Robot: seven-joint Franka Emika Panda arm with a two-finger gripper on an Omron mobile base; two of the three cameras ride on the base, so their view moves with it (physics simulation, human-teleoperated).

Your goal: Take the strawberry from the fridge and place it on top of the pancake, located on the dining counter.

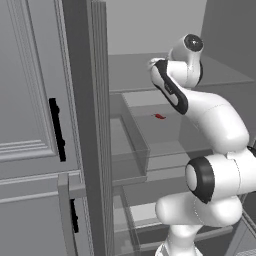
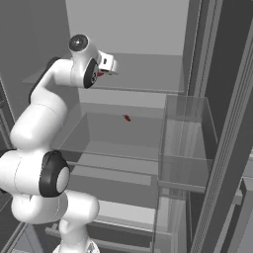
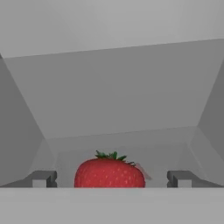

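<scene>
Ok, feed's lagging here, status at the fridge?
Jaws open, astride the strawberry, not closed. Strawberry on fridge shelf. Nothing in the way.

We see our arm (image 1: 215,125) as a chain of smooth, glossy white rounded segments joined by dark rings and caps, ending at the gripper (image 3: 111,178) in two small, blocky dark grey finger tips (image 3: 43,178).

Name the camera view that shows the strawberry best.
The hand view: the strawberry is large there, with green leaves and seeds clear, between the open gripper's fingertips. The right base view shows just a tiny red bit of it by the gripper, and in the left base view the arm hides it.
</scene>
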